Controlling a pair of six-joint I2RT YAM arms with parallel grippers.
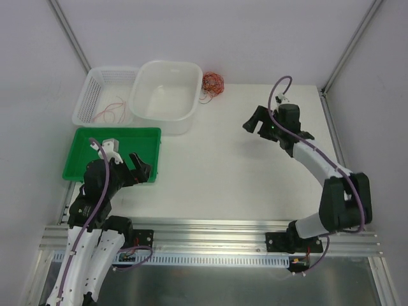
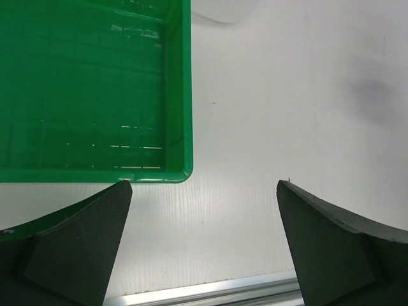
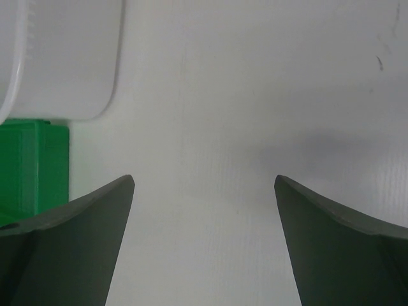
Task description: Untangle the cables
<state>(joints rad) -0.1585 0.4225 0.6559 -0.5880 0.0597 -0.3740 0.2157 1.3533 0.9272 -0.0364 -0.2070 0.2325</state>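
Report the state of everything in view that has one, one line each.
Tub: empty.
Tangle: balled up, on the table beside the tub.
Basket: holds a few strands.
Wires: loose, lying in the basket.
Tray: nothing seen in it, partly hidden.
Left gripper: jaws open, empty.
Right gripper: jaws open, empty.

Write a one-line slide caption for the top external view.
Tangled cables beside the white tub; left gripper and right gripper open.

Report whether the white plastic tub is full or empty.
Empty: the top view shows the white plastic tub bare inside; the tangled clump of red and orange wires lies outside, by its right corner.
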